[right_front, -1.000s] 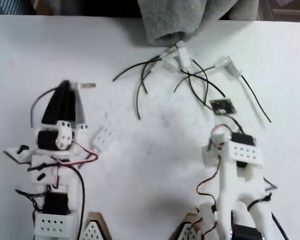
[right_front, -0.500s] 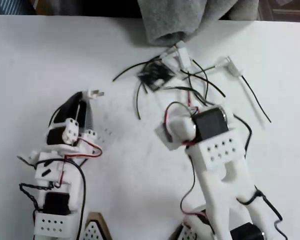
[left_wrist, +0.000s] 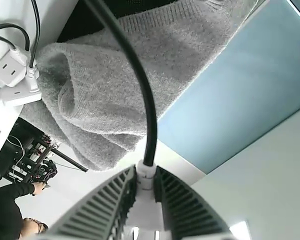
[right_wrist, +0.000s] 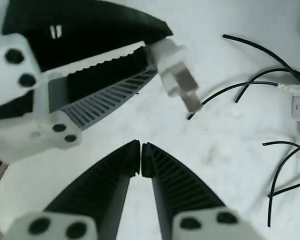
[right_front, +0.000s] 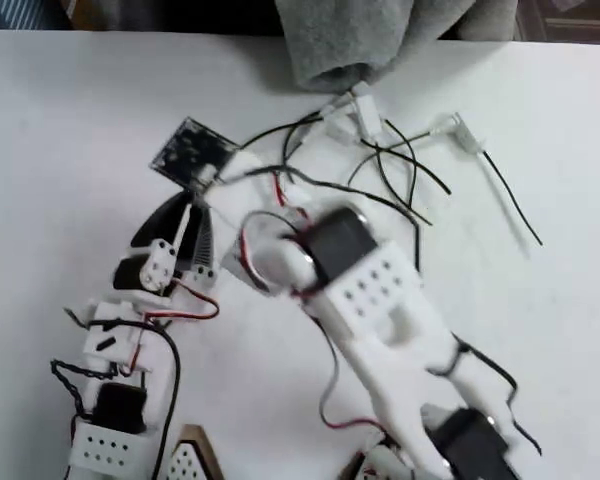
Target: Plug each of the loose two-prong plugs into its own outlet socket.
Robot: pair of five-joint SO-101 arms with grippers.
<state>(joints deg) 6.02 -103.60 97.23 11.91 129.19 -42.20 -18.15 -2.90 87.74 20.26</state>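
White plastic is clamped between the ribbed fingers of the left end effector (right_wrist: 157, 54): a two-prong plug (right_wrist: 172, 75) is gripped by its body, with its far end jutting past the fingertips above the table (right_front: 70, 110). In the left wrist view a black cable (left_wrist: 134, 70) is seen rising from the clamped plug toward a grey knitted cloth (left_wrist: 105, 90). The right end effector (right_wrist: 140, 150) is held just beside the left one, its two black fingers pressed together with nothing between them (the tips touch). In the high view the right arm is stretched diagonally across the table, so that its wrist lies just beyond the left arm's tip. White outlet sockets (right_front: 352, 117) are lying well apart from both end effectors, near the cloth at the table's far edge, among loose black cables (right_front: 511, 200). Another white piece (right_front: 465, 133) is lying farther to the right; whether it is a plug or a socket cannot be told.
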